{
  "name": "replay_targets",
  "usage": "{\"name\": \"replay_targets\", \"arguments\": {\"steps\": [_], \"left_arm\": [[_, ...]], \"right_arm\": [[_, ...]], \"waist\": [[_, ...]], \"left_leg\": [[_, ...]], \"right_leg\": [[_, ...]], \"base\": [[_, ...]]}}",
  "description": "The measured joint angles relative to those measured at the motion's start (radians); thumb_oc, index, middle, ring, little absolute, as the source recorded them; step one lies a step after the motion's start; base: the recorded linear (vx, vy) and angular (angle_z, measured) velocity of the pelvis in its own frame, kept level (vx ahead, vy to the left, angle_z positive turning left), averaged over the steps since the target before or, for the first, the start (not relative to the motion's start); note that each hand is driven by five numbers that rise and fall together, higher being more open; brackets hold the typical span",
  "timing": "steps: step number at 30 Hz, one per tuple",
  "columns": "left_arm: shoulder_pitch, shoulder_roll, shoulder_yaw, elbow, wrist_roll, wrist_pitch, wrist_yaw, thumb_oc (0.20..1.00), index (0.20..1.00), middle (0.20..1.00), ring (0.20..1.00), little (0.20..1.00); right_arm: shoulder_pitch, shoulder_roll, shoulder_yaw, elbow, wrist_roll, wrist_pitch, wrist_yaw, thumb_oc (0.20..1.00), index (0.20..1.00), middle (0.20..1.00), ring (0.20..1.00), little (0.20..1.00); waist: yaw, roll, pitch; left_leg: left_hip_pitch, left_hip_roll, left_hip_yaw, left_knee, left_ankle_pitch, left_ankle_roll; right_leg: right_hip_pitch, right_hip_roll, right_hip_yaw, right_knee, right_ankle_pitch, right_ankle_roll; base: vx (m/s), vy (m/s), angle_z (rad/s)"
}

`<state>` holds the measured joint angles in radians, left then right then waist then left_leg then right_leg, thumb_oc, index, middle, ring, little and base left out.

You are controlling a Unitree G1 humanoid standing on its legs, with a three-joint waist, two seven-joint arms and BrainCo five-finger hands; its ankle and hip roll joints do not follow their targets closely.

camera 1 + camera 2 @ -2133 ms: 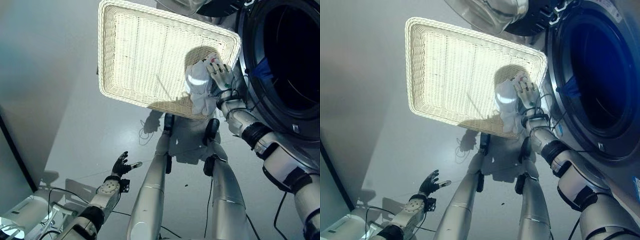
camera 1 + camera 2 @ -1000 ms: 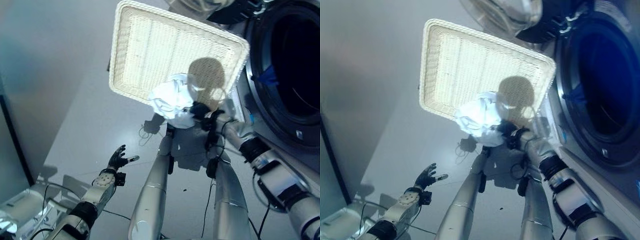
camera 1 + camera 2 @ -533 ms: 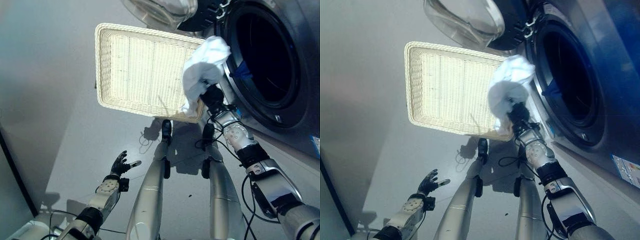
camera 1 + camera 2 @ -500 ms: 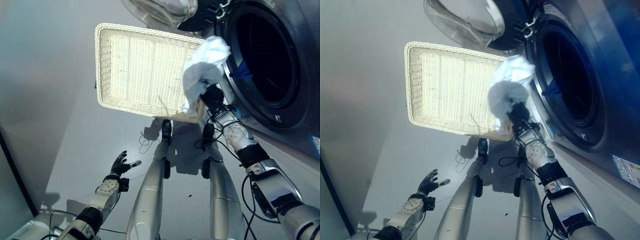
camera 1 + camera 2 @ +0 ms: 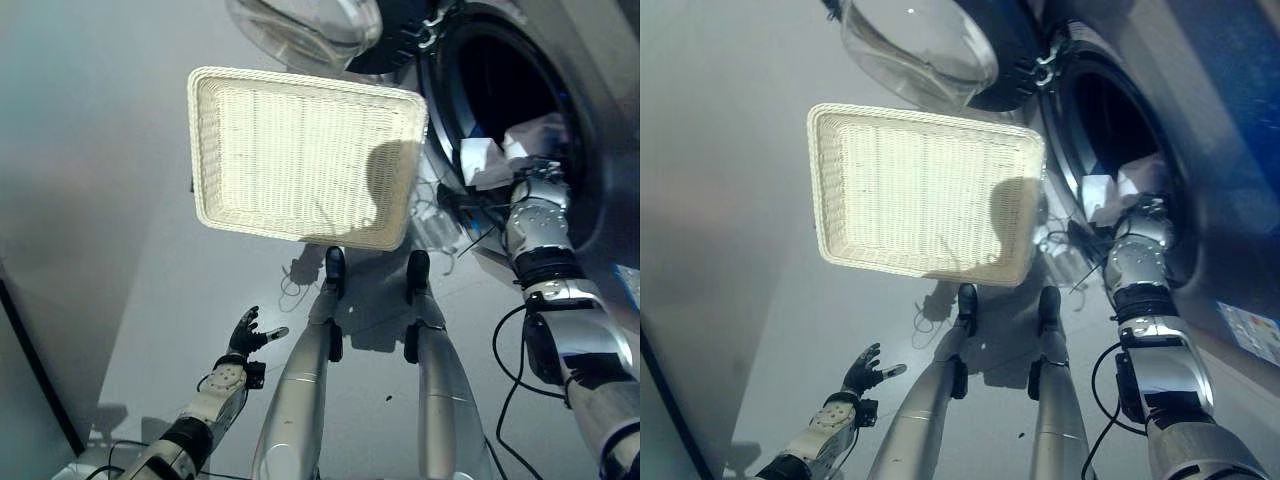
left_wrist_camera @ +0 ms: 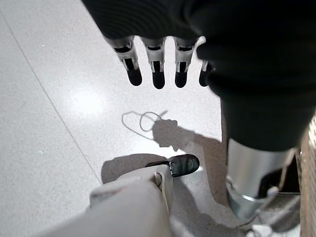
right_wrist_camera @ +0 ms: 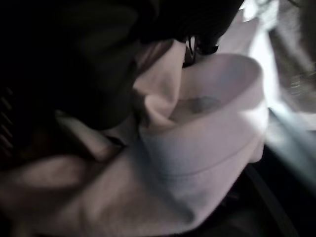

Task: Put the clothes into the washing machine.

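The washing machine (image 5: pixel 590 120) stands at the right of the head views, its round door (image 5: pixel 930 50) swung open beyond the basket and its dark drum opening (image 5: pixel 500 100) facing the robot. Just beside the opening, on the grey floor (image 5: pixel 110 200), lies a wide, shallow white wicker basket (image 5: pixel 300 155) with nothing in it. The right arm reaches from the lower right up into the mouth of the drum, where the right hand (image 5: pixel 535 178) sits against a bundle of white clothes (image 5: pixel 495 155) lying at the lower edge of the opening, partly inside the drum. In the right wrist view the white cloth (image 7: pixel 197 143) is bunched close up against the hand's dark cover, and whether the fingers are closed on it or loose cannot be told. The left hand (image 5: pixel 243 335) hangs low over the floor, well apart from the basket, its fingers (image 6: pixel 155 66) relaxed and spread, gripping nothing.
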<state>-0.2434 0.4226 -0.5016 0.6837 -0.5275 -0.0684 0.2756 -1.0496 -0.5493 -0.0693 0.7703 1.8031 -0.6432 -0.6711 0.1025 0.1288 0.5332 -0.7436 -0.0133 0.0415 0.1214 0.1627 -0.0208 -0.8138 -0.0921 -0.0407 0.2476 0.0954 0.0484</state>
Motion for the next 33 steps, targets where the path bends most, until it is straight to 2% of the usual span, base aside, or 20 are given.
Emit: {"name": "replay_targets", "arguments": {"steps": [1, 3, 4, 7, 8, 12, 14, 18, 22, 29, 30, 31, 32, 33], "left_arm": [[0.001, 0.021, 0.001, -0.006, -0.004, 0.009, 0.001, 1.0, 1.0, 1.0, 1.0, 1.0], [0.002, 0.047, 0.0, -0.016, -0.01, 0.016, 0.001, 1.0, 1.0, 1.0, 1.0, 1.0], [0.003, 0.063, -0.001, -0.028, -0.017, 0.023, 0.0, 1.0, 1.0, 1.0, 1.0, 1.0], [0.003, 0.082, 0.0, -0.055, -0.038, 0.035, -0.008, 1.0, 1.0, 1.0, 1.0, 1.0], [0.004, 0.087, 0.0, -0.068, -0.038, 0.036, -0.015, 1.0, 1.0, 1.0, 1.0, 1.0], [0.002, 0.089, 0.008, -0.081, -0.037, 0.036, -0.023, 1.0, 1.0, 1.0, 1.0, 1.0], [0.003, 0.086, 0.0, -0.08, -0.037, 0.038, -0.021, 1.0, 1.0, 1.0, 1.0, 1.0], [0.003, 0.076, -0.001, -0.08, -0.036, 0.039, -0.019, 1.0, 1.0, 1.0, 1.0, 1.0], [0.003, 0.068, -0.006, -0.076, -0.036, 0.04, -0.017, 1.0, 1.0, 1.0, 1.0, 1.0], [0.004, 0.068, -0.006, -0.075, -0.036, 0.043, -0.014, 1.0, 1.0, 1.0, 1.0, 1.0], [0.007, 0.068, -0.004, -0.074, -0.036, 0.044, -0.016, 1.0, 1.0, 1.0, 1.0, 1.0], [0.007, 0.068, -0.004, -0.074, -0.036, 0.044, -0.016, 1.0, 1.0, 1.0, 1.0, 1.0], [0.008, 0.068, 0.005, -0.074, -0.036, 0.044, -0.019, 1.0, 1.0, 1.0, 1.0, 1.0], [0.008, 0.068, 0.009, -0.076, -0.036, 0.045, -0.02, 1.0, 1.0, 1.0, 1.0, 1.0]], "right_arm": [[-0.02, -0.006, -0.007, -0.002, 0.022, -0.064, -0.023, 1.0, 1.0, 1.0, 1.0, 1.0], [-0.033, -0.022, -0.021, -0.005, 0.069, -0.125, -0.031, 1.0, 1.0, 1.0, 1.0, 1.0], [-0.039, -0.032, -0.039, -0.009, 0.112, -0.147, -0.003, 1.0, 1.0, 1.0, 1.0, 1.0], [-0.026, -0.052, -0.04, -0.004, 0.177, -0.129, 0.061, 1.0, 1.0, 1.0, 1.0, 1.0], [-0.013, -0.053, -0.051, -0.017, 0.177, -0.06, 0.081, 1.0, 1.0, 1.0, 1.0, 1.0], [0.027, -0.056, -0.055, -0.049, 0.174, 0.149, 0.112, 1.0, 1.0, 1.0, 1.0, 1.0], [0.035, -0.052, -0.054, -0.055, 0.174, 0.207, 0.14, 1.0, 1.0, 1.0, 1.0, 1.0], [0.033, -0.043, -0.053, -0.049, 0.174, 0.28, 0.225, 1.0, 1.0, 1.0, 1.0, 1.0], [0.032, -0.038, -0.048, -0.043, 0.174, 0.319, 0.342, 1.0, 1.0, 1.0, 1.0, 1.0], [0.033, -0.037, -0.041, -0.043, 0.176, 0.342, 0.467, 1.0, 1.0, 1.0, 1.0, 1.0], [0.035, -0.028, -0.039, -0.054, 0.178, 0.338, 0.552, 1.0, 1.0, 1.0, 1.0, 1.0], [0.035, -0.028, -0.039, -0.054, 0.178, 0.338, 0.552, 1.0, 1.0, 1.0, 1.0, 1.0], [0.037, -0.015, -0.037, -0.061, 0.178, 0.333, 0.644, 1.0, 1.0, 1.0, 1.0, 1.0], [0.044, -0.008, -0.037, -0.083, 0.178, 0.318, 0.679, 1.0, 1.0, 1.0, 1.0, 1.0]], "waist": [[0.002, -0.003, 0.002], [0.004, -0.005, 0.003], [0.003, -0.007, 0.004], [0.003, -0.011, 0.007], [0.0, -0.012, 0.007], [-0.022, -0.013, 0.007], [-0.023, -0.013, 0.007], [-0.023, -0.013, 0.007], [-0.027, -0.013, 0.007], [-0.028, -0.012, 0.007], [-0.028, -0.012, 0.007], [-0.028, -0.012, 0.007], [-0.023, -0.011, 0.007], [-0.017, -0.011, 0.007]], "left_leg": [[-0.011, -0.004, -0.004, 0.003, -0.001, 0.003], [-0.028, -0.011, -0.006, 0.013, -0.005, 0.011], [-0.033, -0.018, -0.003, 0.017, -0.006, 0.02], [-0.033, -0.029, 0.002, 0.04, -0.017, 0.034], [-0.033, -0.034, 0.01, 0.045, -0.022, 0.039], [-0.033, -0.039, 0.012, 0.054, -0.024, 0.043], [-0.034, -0.036, 0.012, 0.06, -0.032, 0.038], [-0.037, -0.032, 0.013, 0.069, -0.036, 0.033], [-0.049, -0.026, 0.013, 0.077, -0.039, 0.028], [-0.054, -0.024, 0.021, 0.083, -0.044, 0.028], [-0.054, -0.022, 0.025, 0.083, -0.046, 0.029], [-0.054, -0.022, 0.025, 0.083, -0.046, 0.029], [-0.054, -0.019, 0.032, 0.085, -0.045, 0.03], [-0.054, -0.016, 0.036, 0.087, -0.047, 0.028]], "right_leg": [[-0.009, -0.005, -0.003, 0.003, 0.0, 0.004], [-0.022, -0.014, -0.005, 0.012, -0.003, 0.007], [-0.029, -0.023, -0.004, 0.02, -0.004, 0.01], [-0.027, -0.036, -0.004, 0.034, -0.011, 0.019], [-0.027, -0.042, -0.004, 0.036, -0.011, 0.02], [-0.026, -0.048, -0.003, 0.037, -0.006, 0.024], [-0.026, -0.044, -0.002, 0.036, -0.008, 0.027], [-0.026, -0.034, 0.003, 0.034, -0.006, 0.023], [-0.031, -0.026, 0.003, 0.027, -0.003, 0.018], [-0.036, -0.025, 0.006, 0.027, 0.004, 0.012], [-0.038, -0.024, 0.01, 0.027, 0.005, 0.011], [-0.038, -0.024, 0.01, 0.027, 0.005, 0.011], [-0.04, -0.019, 0.016, 0.027, 0.006, 0.01], [-0.041, -0.015, 0.021, 0.027, 0.006, 0.01]], "base": [[0.06, -0.071, 0.12], [0.06, -0.023, 0.1], [0.06, 0.002, 0.06], [0.04, 0.01, 0.01], [0.03, -0.006, -0.06], [0.02, -0.012, -0.02], [0.04, -0.027, -0.07], [0.0, -0.002, -0.07], [0.0, 0.024, -0.02], [0.0, 0.007, -0.01], [0.0, 0.002, -0.03], [0.0, 0.002, -0.09], [0.0, 0.017, -0.11], [-0.02, 0.024, -0.12]]}}
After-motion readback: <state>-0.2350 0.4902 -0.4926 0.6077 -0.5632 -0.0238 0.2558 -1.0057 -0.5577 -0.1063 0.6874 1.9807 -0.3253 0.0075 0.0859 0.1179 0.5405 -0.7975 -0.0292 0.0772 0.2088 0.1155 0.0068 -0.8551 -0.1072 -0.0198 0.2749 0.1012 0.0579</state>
